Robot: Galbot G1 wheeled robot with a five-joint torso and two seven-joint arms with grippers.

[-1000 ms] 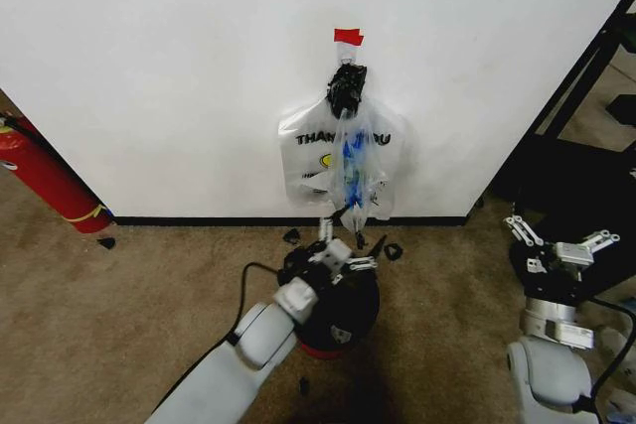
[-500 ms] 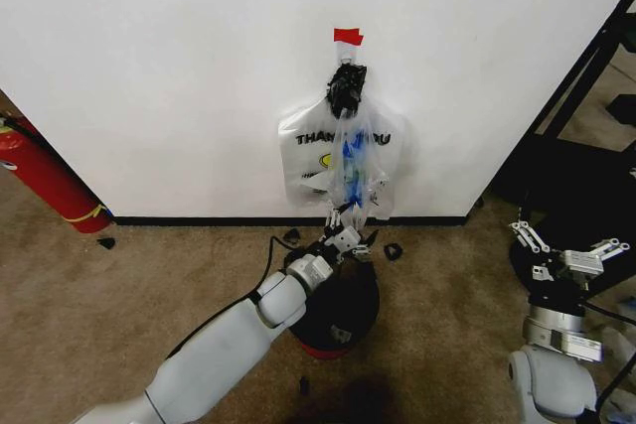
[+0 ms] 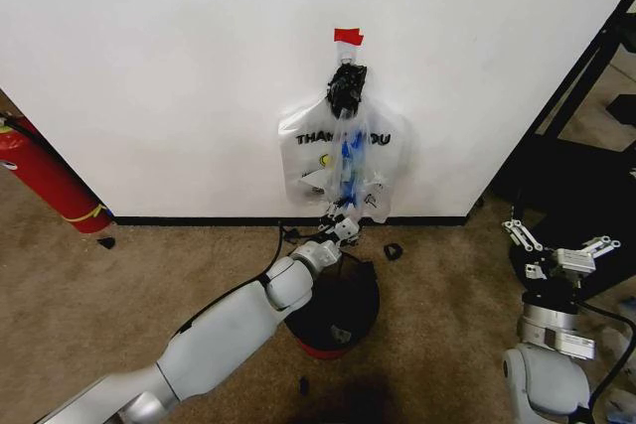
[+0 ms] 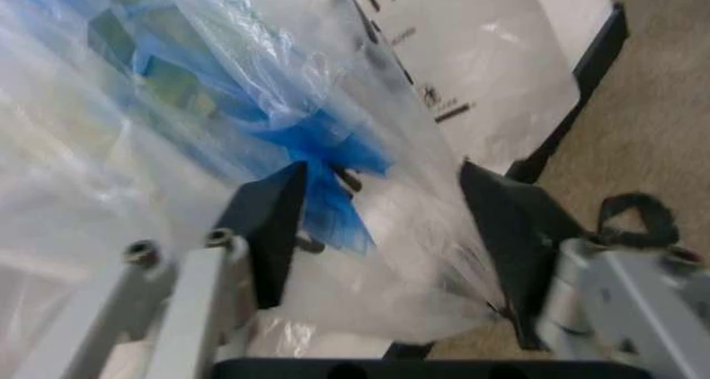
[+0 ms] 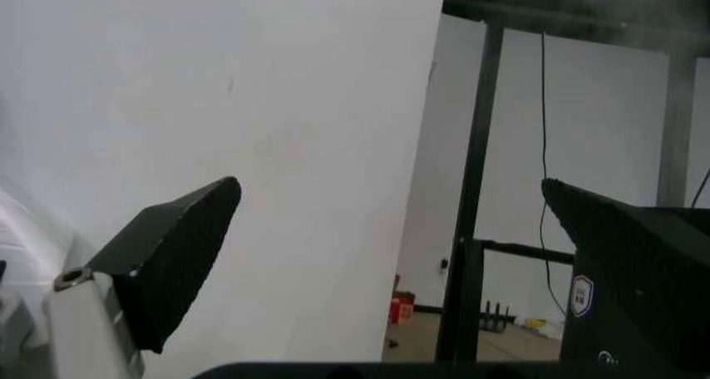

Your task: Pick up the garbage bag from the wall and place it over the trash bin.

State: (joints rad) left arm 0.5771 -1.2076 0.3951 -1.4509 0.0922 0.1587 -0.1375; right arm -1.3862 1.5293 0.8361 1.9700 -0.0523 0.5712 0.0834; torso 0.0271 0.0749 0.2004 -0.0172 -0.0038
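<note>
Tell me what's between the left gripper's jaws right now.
The garbage bag: in the left wrist view its lower folds sit between the open jaws of the left gripper.

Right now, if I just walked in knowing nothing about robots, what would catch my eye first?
Probably the see-through garbage bag with its black lettering and blue patches, hanging on the white wall under a scrap of red tape. The robot's left pincer reaches up to the bag's bottom edge, open, with plastic between its fingers. Directly below stands the black mesh trash bin, and a red fire extinguisher leans at far left.
</note>
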